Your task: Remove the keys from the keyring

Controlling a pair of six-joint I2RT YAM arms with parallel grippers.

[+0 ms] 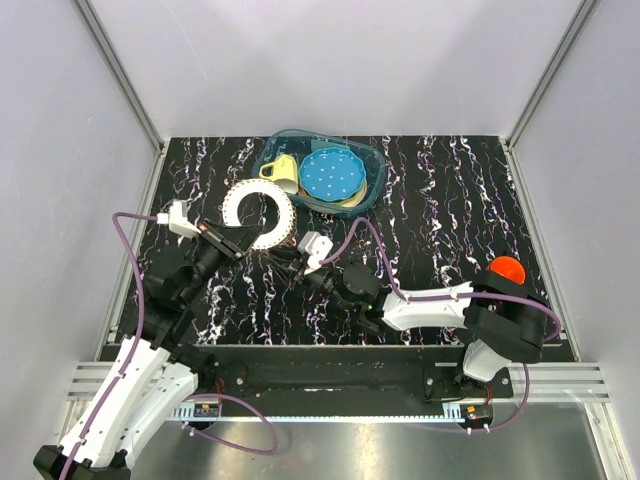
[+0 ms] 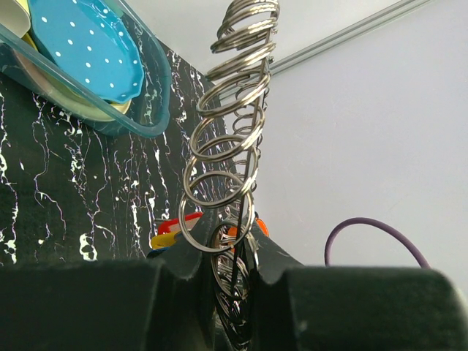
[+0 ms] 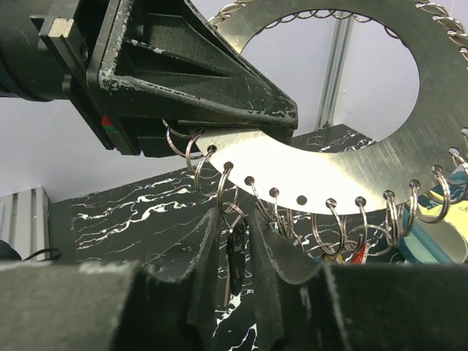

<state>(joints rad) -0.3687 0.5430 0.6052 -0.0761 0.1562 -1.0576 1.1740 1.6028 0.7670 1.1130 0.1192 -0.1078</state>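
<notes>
The keyring is a flat, wide metal ring (image 1: 258, 212) with many small split rings along its edge; it also shows in the right wrist view (image 3: 344, 172). My left gripper (image 1: 238, 240) is shut on its edge and holds it up off the table; the left wrist view (image 2: 228, 252) shows it edge-on between the jaws. My right gripper (image 3: 235, 234) is shut on a dark key (image 3: 235, 256) that hangs from a split ring. Keys with red and yellow heads (image 2: 172, 230) hang further along the ring (image 3: 355, 254).
A teal bin (image 1: 372, 165) at the back holds a blue dotted plate (image 1: 332, 175) and a yellow cup (image 1: 280, 170). An orange-red object (image 1: 507, 268) sits at the right of the black marbled table (image 1: 450, 210). White walls stand on three sides.
</notes>
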